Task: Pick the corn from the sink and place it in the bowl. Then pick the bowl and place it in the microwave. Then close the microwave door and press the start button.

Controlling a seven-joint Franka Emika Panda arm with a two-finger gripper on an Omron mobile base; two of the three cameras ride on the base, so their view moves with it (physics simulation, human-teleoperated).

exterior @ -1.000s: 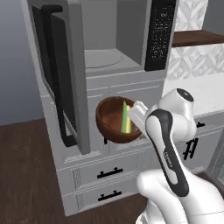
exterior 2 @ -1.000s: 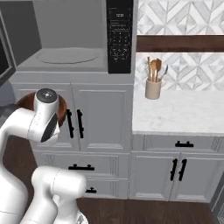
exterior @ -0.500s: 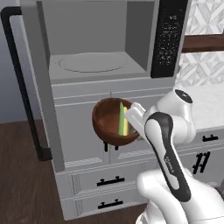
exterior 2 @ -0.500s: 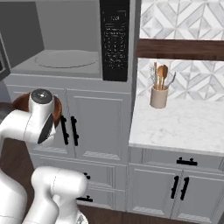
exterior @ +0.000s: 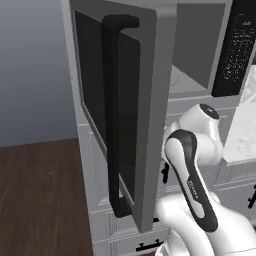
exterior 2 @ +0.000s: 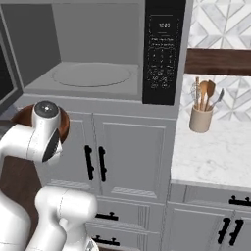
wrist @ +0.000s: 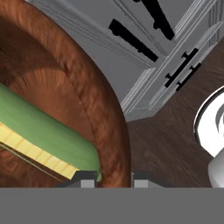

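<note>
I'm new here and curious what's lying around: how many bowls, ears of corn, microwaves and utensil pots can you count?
bowl: 1
ear of corn: 1
microwave: 1
utensil pot: 1
Total: 4

The white arm rose from the lower right of the left base view, elbow bent at mid-right. In the hand view the gripper point(wrist: 113, 177) sat at the bottom centre, its fingertips point(wrist: 87, 178) closed astride the rim of the bowl point(wrist: 94, 103).
</note>
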